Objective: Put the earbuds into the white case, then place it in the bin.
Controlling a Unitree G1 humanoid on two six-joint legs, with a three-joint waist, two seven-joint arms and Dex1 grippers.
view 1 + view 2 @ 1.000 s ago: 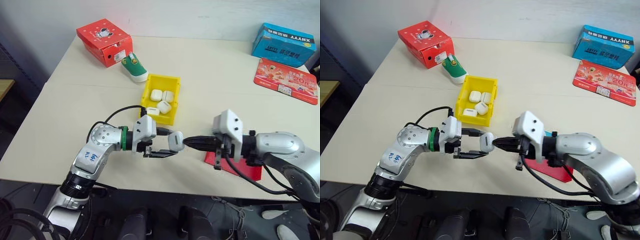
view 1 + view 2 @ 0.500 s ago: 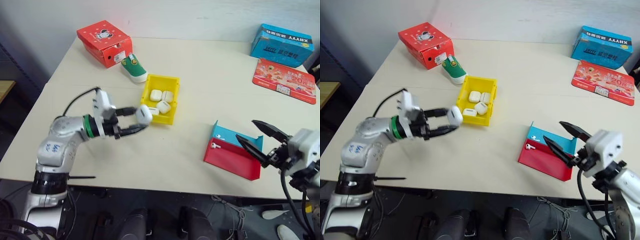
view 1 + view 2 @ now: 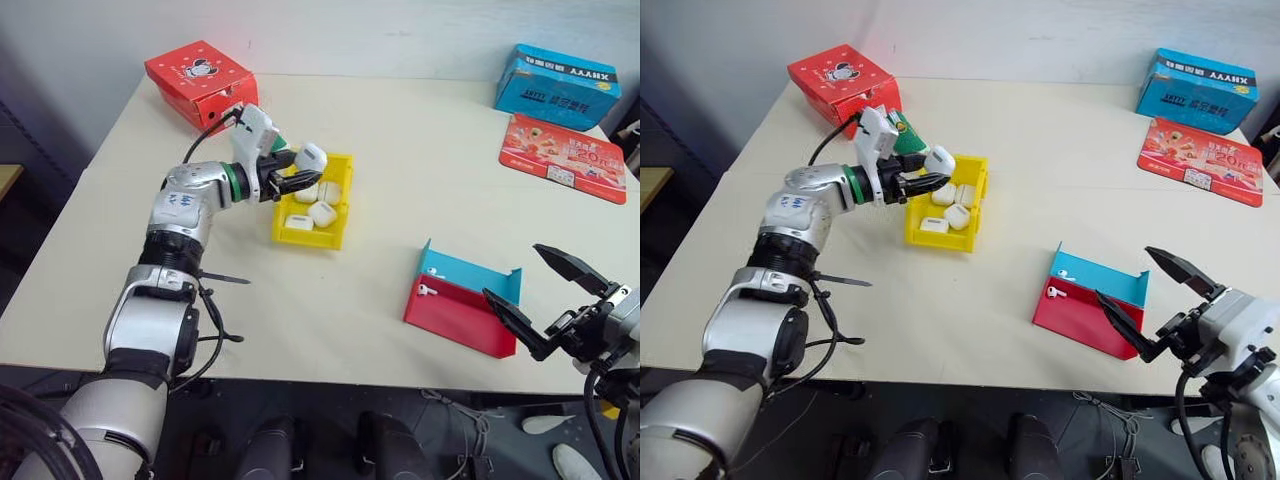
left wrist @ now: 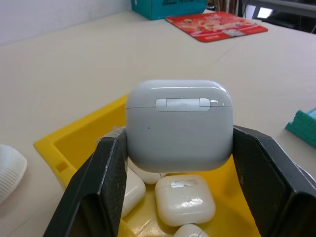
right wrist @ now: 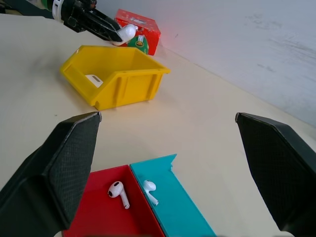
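Observation:
My left gripper is shut on the white case, lid closed, and holds it just above the back-left part of the yellow bin. In the left wrist view the case sits between the two black fingers, with other white cases in the bin below. Two earbuds lie in the red-and-blue tray, one on the red half and one on the blue. My right gripper stands wide open and holds nothing, at the table's front right beside that tray.
A red cardboard box stands at the back left, with a green-and-white shoe-shaped thing just behind my left gripper. A blue box and a flat red packet lie at the back right.
My left gripper has carried the case from the front middle of the table back and up to above the bin. The right gripper has drawn away to the right and opened.

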